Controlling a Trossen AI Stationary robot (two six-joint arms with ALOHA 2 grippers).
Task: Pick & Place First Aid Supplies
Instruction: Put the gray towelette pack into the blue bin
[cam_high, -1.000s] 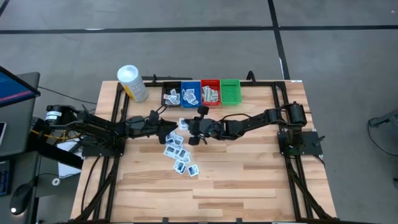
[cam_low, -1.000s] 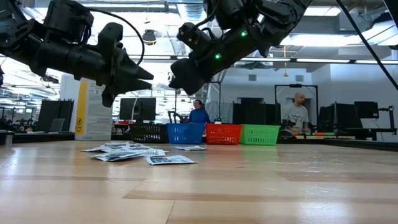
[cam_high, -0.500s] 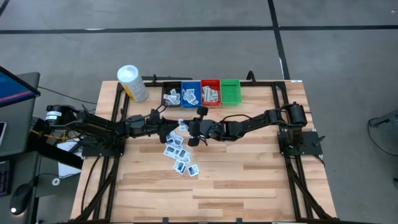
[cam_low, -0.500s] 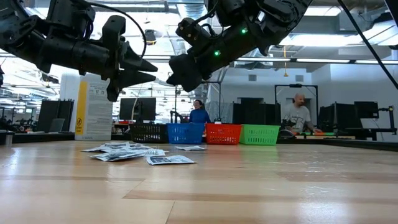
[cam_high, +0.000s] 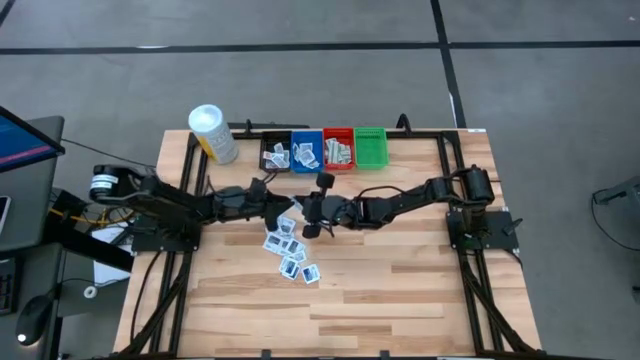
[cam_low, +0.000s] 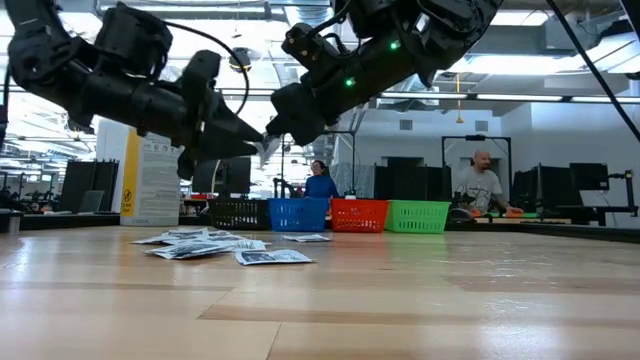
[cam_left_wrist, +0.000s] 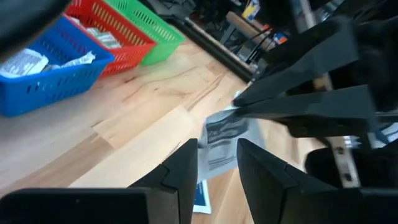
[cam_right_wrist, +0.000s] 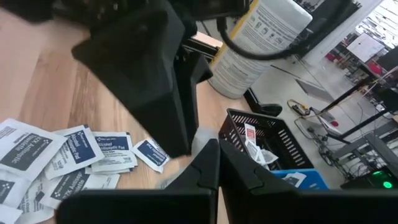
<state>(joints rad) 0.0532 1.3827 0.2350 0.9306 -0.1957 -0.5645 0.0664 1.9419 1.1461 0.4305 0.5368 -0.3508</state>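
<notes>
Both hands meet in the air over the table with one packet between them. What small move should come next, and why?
Probably the left hand should back away from the packet. The shut right hand holds it by one edge above the table, and its free end hangs between the left hand's open fingers, so the handover seems done.

"alcohol antiseptic pad" on a white packet (cam_right_wrist: 82, 144)

Premises are presenting as an open-plan robotics lab — exposed ceiling ducting (cam_low: 200, 8) and strip lighting are running overhead, monitors (cam_low: 222, 175) and equipment benches are lining the back, and two people (cam_low: 320, 183) are sitting at workstations beyond the wooden table (cam_low: 400, 290).
</notes>
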